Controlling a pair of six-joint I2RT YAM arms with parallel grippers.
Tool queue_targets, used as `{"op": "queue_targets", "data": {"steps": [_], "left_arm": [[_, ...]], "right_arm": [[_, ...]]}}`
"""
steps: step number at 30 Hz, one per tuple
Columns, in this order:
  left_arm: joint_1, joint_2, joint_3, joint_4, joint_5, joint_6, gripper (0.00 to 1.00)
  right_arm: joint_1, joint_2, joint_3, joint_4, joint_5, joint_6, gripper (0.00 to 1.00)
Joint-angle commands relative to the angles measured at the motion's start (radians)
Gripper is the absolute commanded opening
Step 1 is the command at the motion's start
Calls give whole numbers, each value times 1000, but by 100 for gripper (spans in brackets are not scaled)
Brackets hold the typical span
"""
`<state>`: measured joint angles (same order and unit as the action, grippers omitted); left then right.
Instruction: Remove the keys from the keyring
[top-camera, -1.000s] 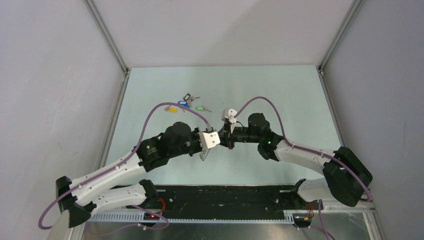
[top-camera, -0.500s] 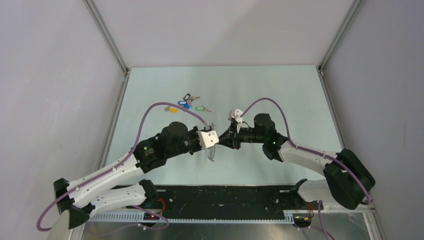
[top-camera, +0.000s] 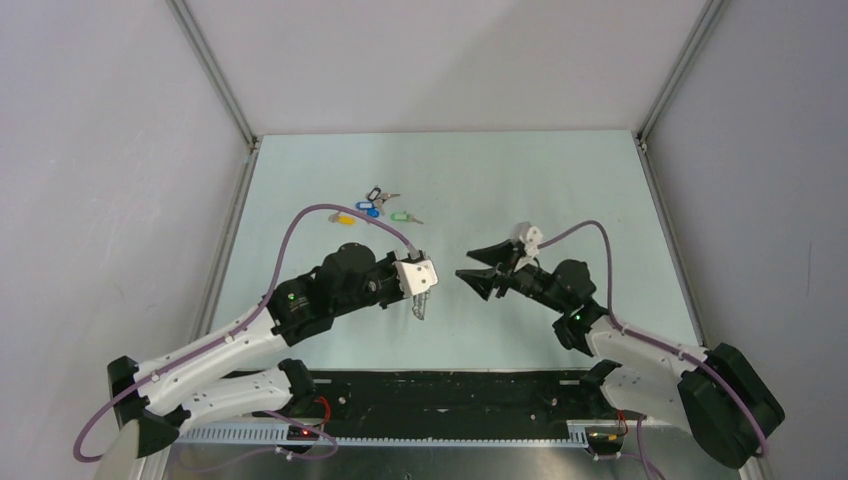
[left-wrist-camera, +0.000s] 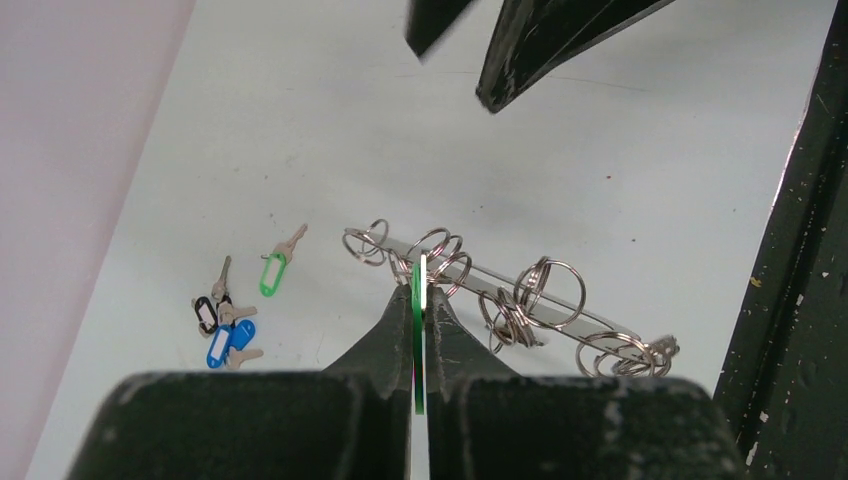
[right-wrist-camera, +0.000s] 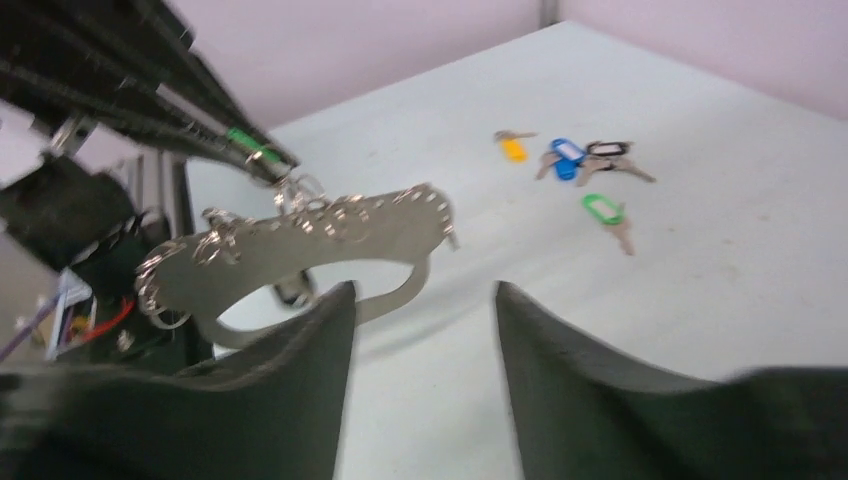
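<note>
My left gripper (left-wrist-camera: 418, 275) is shut on a thin green tag (left-wrist-camera: 417, 300) seen edge-on. From that tag hangs the keyring (left-wrist-camera: 587, 315), a flat grey oval loop carrying several silvery split rings, held above the table (top-camera: 421, 307). In the right wrist view the keyring (right-wrist-camera: 270, 250) dangles from the left fingertips (right-wrist-camera: 262, 158). My right gripper (right-wrist-camera: 420, 290) is open and empty, a little to the right of the keyring (top-camera: 464, 264). Loose keys with yellow (top-camera: 345, 218), blue (top-camera: 363, 209), black (top-camera: 375, 193) and green (top-camera: 400, 215) tags lie on the table behind.
The pale table (top-camera: 560, 190) is fenced by grey walls with metal corner posts. A black base rail (top-camera: 450, 390) runs along the near edge. Purple cables (top-camera: 330, 210) arch over both arms.
My right gripper has opened and pulled back to the right, away from the keyring. The left gripper stays shut, with the keyring now hanging freely below it.
</note>
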<state>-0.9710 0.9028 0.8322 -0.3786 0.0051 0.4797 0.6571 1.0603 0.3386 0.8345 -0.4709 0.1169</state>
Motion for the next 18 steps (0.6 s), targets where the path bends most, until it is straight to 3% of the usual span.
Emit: {"op": "queue_targets", "data": {"steps": [1,2,5,8,11,14,18], "left_arm": [[-5,-9,22,55,8,14,0],[-5,-9,23,54,8,14,0],[-4,-13,25,55,9,13,0],[-5,-21,25,53,13,11,0],[-5,-27,25,53,23,10,0],[-5,-36,24,54,54,13,0],[-6,-53,17,53,109,27,0]], "right_arm": [[-55,-71,-71,212,186,166,66],[-67,-77,-81,226,206,200,73],[-82,-99,-99,243,209,215,78],[-85,-132,-85,157,135,163,84],[-73,-141,-71,129,94,122,84],[-48,-128,-69,136,75,43,74],[29,-108,-58,128,59,-113,70]]}}
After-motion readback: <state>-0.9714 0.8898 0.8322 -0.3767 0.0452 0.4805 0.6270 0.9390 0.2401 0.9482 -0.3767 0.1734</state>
